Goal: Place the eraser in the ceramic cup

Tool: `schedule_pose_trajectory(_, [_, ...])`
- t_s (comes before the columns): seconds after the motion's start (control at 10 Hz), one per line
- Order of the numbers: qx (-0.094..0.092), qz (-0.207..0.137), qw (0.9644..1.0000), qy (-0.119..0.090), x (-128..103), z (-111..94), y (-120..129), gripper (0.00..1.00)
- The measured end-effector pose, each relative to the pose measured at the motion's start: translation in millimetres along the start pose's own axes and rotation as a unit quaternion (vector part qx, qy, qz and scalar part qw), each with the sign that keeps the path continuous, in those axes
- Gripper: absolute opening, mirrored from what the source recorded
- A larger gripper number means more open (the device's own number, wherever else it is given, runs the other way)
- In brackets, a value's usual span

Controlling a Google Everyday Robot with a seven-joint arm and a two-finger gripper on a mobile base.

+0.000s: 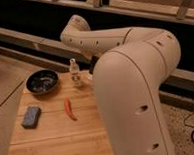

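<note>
My arm (136, 84) fills the right of frame, hiding my gripper, shut behind it at centre. Obstacles on the wooden table (55, 140): dark bowl (41, 82) upper left, clear bottle (75, 72) centre, red chili (68, 108), blue block (31, 117) left. Free passage lower centre.

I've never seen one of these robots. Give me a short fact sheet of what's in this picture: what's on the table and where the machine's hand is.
surface: wooden table
back left: wide dark bowl
front left: blue block
centre: thin red chili-like thing
back centre: small clear bottle with white cap, upright
robot arm: large white arm, bending over the table's right side
gripper: hidden behind the arm, somewhere past the bottle; shut
eraser: not visible
ceramic cup: not visible, likely hidden by the arm
</note>
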Motion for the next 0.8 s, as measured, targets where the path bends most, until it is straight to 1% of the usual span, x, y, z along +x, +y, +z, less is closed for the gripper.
schedule_pose_trajectory(0.4, [0.0,-0.003,1.0,0.004,-2.1,6.4,2.2,0.1])
schedule_pose_trajectory(0.8, [-0.003,-0.006,0.9999,0.009,-0.8,10.8,6.6,0.1])
